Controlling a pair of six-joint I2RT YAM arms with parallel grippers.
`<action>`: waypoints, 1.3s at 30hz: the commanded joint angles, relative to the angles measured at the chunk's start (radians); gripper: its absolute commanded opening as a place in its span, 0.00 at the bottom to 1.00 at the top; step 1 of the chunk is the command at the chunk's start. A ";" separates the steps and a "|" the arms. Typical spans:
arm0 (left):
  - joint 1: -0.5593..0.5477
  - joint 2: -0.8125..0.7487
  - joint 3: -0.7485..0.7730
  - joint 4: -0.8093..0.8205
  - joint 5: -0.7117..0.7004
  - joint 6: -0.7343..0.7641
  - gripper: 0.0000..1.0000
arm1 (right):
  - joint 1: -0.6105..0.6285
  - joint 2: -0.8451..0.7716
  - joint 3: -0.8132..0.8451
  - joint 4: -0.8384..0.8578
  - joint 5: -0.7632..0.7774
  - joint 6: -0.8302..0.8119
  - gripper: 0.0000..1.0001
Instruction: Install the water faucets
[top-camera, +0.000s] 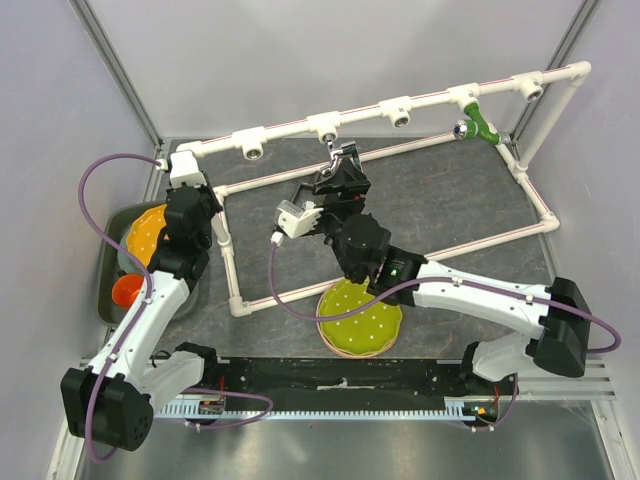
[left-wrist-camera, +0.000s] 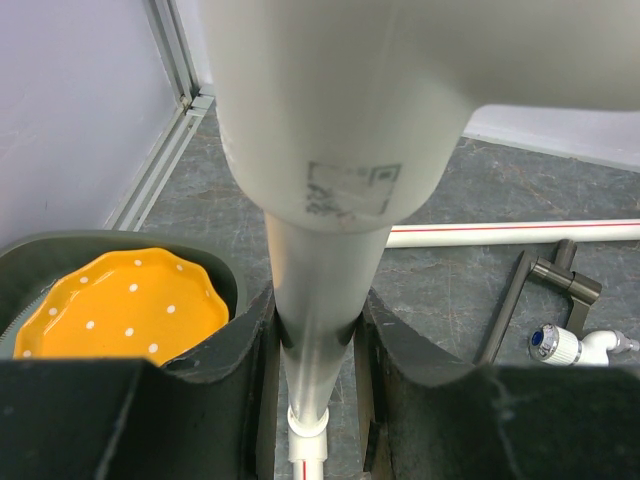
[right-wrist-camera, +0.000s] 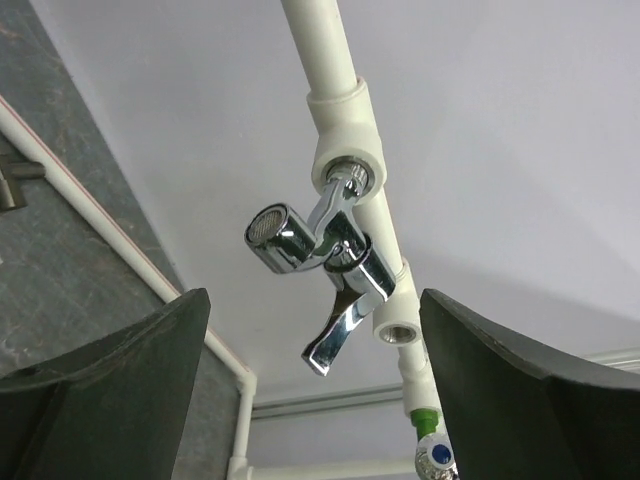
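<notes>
The right gripper (right-wrist-camera: 315, 340) gapes wide around the silver faucet (right-wrist-camera: 320, 240) without touching it. The faucet hangs from a socket (right-wrist-camera: 345, 165) on the frame (left-wrist-camera: 330, 150), which the left gripper (left-wrist-camera: 315, 340) clamps. This faucet looks seated, but the next move is probably to close the right gripper on it and turn it.

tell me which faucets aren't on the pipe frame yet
The white faucet and the black faucet, lying on the mat side by side; the silver faucet and green faucet hang from frame sockets.

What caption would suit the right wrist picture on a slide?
Silver faucet with its end in a white tee socket, the open right hand facing it.
</notes>
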 joint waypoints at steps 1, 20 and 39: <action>0.000 -0.022 0.035 -0.003 0.004 -0.093 0.02 | -0.019 0.054 -0.015 0.219 0.015 -0.178 0.93; 0.001 0.001 0.041 -0.006 0.004 -0.087 0.02 | -0.105 0.193 -0.005 0.463 -0.055 -0.369 0.73; 0.003 0.000 0.040 -0.006 0.010 -0.088 0.02 | -0.122 0.247 0.058 0.429 -0.042 -0.327 0.24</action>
